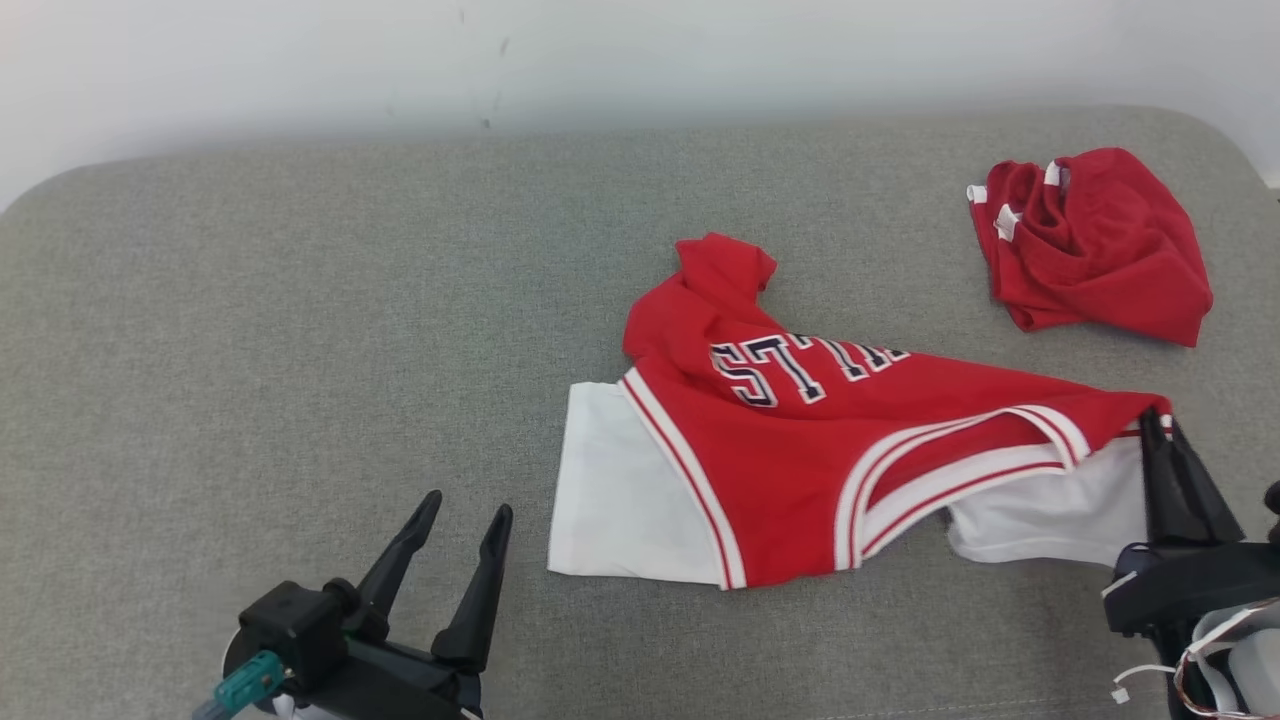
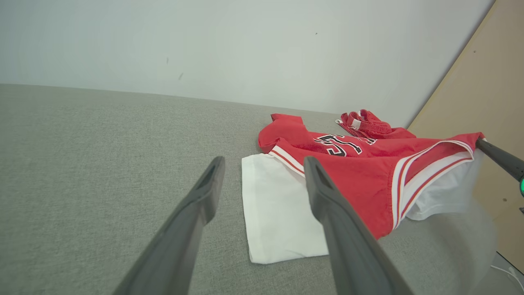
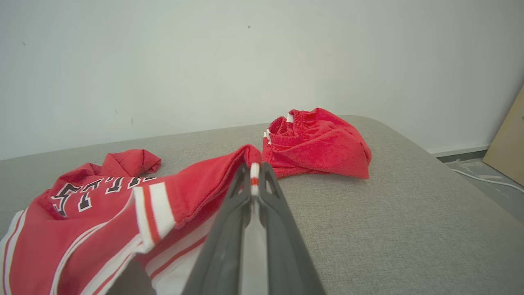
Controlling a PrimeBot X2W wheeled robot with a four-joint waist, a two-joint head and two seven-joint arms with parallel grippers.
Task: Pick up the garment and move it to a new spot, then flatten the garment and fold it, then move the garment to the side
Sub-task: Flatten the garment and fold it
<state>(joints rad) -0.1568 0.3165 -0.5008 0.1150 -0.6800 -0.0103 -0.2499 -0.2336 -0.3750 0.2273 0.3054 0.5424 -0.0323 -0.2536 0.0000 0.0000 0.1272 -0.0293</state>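
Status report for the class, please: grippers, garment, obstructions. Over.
Right gripper shut on jersey edge. Left gripper open, off the cloth. Red shorts bunched apart, far right.

cushion [image 1: 300,300]: under everything; runs L to R across the front.
wall [image 1: 600,50]: behind cushion's far edge.
jersey [image 1: 800,450]: on cushion, centre-right, spread L to R; collar end toward front, R corner lifted off cushion.
other garment [image 1: 1095,245]: on cushion, far R, behind jersey's R end, w/ a gap between them.
L gripper [image 1: 467,503]: front L, over cushion, left of jersey, not touching it; fingers apart.
R gripper [image 1: 1158,420]: front R, fingers pinched on jersey's R corner.
board [image 2: 491,102]: past cushion's R end.
cable [image 3: 487,180]: on floor, past cushion's R end, near board.
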